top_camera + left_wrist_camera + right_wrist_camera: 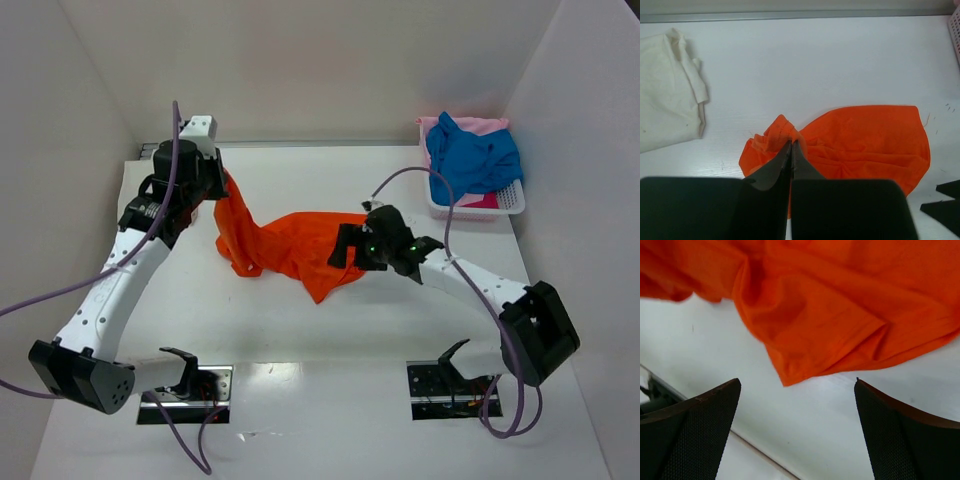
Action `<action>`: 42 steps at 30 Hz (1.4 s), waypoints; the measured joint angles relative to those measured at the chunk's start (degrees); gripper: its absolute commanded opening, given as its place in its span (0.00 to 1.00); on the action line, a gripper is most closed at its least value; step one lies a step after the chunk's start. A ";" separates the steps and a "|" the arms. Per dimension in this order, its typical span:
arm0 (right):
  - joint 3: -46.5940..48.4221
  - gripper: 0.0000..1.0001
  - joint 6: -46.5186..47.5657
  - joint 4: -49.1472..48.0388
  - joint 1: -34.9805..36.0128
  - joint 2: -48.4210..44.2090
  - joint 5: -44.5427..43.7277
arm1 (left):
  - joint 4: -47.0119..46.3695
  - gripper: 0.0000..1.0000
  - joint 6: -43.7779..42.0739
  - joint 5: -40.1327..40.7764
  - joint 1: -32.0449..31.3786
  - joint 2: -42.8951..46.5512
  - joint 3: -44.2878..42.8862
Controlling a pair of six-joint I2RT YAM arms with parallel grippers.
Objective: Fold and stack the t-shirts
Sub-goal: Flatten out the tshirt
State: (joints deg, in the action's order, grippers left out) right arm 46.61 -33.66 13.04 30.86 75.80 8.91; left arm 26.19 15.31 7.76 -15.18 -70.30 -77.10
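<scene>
White tabletop (300, 340) — orange t-shirt (295, 250) sprawls mid-table, limp and light, one end pinched in the clenched left gripper (791, 145), the right gripper (797, 384) spread open and empty just above a loose corner — probably the best place to pinch.

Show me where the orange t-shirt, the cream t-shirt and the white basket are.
orange t-shirt (300, 248): top external view, middle of the cloth.
cream t-shirt (662, 95): left wrist view, middle of the cloth.
white basket (512, 198): top external view, near right rim.
</scene>
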 measured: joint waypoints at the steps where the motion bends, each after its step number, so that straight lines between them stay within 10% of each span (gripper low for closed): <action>1: 0.17 1.00 0.42 0.28 2.11 0.89 -0.20 | -0.04 0.00 0.00 -0.01 0.00 0.00 0.00; 14: 0.37 1.00 2.65 2.19 10.00 3.25 -4.01 | -0.85 0.00 -0.09 0.01 0.00 0.00 1.05; 34: 1.28 0.53 -0.33 -3.19 12.40 13.99 -4.08 | -0.89 0.00 -0.09 0.03 0.00 0.00 1.35; 42: 1.55 0.52 -1.51 -4.97 12.40 17.04 -3.43 | -0.85 0.00 -0.13 0.07 0.00 0.00 1.52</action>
State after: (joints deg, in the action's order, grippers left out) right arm 48.16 -35.16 8.08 43.27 92.85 5.48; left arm 25.34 15.18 7.84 -15.18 -70.30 -75.58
